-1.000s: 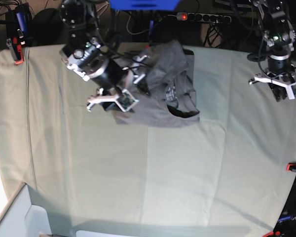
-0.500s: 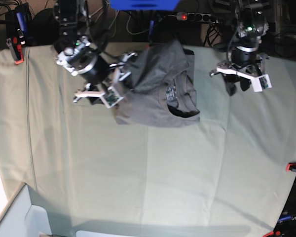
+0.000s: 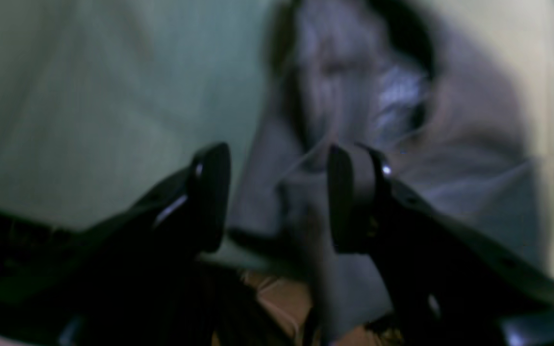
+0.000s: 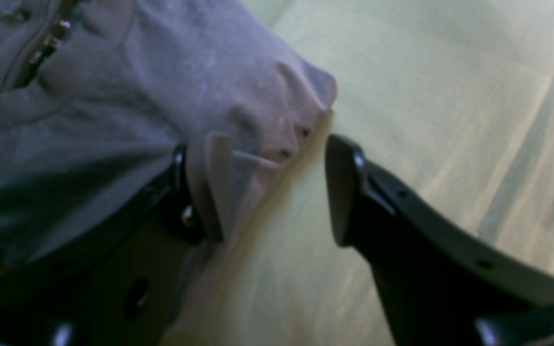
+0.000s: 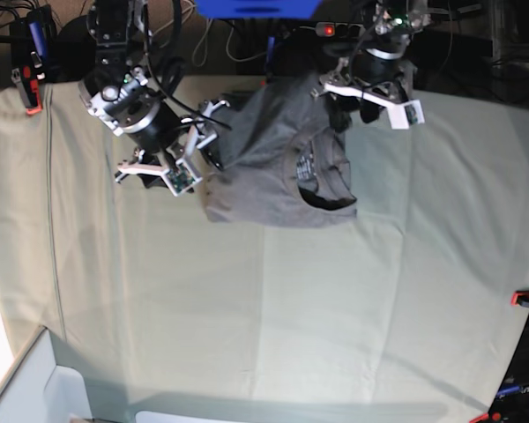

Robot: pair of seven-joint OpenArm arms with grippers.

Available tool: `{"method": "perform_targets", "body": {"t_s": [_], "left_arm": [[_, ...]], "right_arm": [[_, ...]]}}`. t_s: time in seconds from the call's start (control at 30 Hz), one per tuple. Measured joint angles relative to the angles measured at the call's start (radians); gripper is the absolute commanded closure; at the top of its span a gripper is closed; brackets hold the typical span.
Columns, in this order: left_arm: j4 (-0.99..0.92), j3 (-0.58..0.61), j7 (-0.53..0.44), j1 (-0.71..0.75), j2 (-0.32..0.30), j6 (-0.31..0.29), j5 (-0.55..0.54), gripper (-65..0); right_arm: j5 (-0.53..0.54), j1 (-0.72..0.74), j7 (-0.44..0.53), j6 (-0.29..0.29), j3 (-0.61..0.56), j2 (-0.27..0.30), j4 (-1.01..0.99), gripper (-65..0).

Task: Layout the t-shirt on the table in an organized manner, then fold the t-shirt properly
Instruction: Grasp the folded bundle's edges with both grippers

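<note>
The right pincer (image 4: 277, 187) is gaping open, the edge of the t-shirt (image 5: 278, 167) lying below its jaws, unclamped. The left pincer (image 3: 277, 197) is standing open over the shirt's far side. The crumpled t-shirt is lying by the far edge of the pale-green bench (image 5: 335, 300), cables trailing behind

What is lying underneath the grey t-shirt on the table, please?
Around the bunched t-shirt, only the pale green cloth of the table shows, so it evidently rests on that. Whatever lies beneath the heap or in its folds is covered and cannot be seen.
</note>
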Motion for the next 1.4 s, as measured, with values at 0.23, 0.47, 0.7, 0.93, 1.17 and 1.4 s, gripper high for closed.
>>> {"method": "perform_targets", "body": {"t_s": [0.23, 0.47, 0.7, 0.93, 1.17, 1.4], "left_arm": [[-0.092, 0.060, -0.008, -0.053, -0.007, 0.001, -0.001, -31.8], [-0.092, 0.116, -0.007, -0.064, -0.008, 0.001, 0.000, -31.8], [-0.124, 0.114, -0.007, -0.089, -0.003, 0.001, 0.000, -31.5], [-0.142, 0.114, -0.008, -0.098, -0.003, -0.003, 0.000, -11.1], [-0.133, 0.109, -0.008, -0.095, -0.010, -0.003, 0.000, 0.0], [-0.062, 0.107, -0.001, -0.090, -0.077, -0.003, 0.000, 0.0]], "right_arm": [[0.000, -0.005, -0.002, 0.000, 0.000, 0.000, 0.000, -28.6], [0.000, -0.008, -0.001, 0.000, 0.000, 0.000, 0.000, -28.6], [0.000, -0.009, -0.002, 0.000, 0.000, 0.000, 0.000, -28.6], [0.000, -0.008, -0.002, 0.000, -0.002, 0.017, 0.000, -28.6], [0.000, -0.008, -0.002, 0.000, -0.002, 0.017, 0.000, -28.6], [0.000, -0.007, -0.002, 0.000, -0.002, 0.016, 0.000, -28.6]]}}
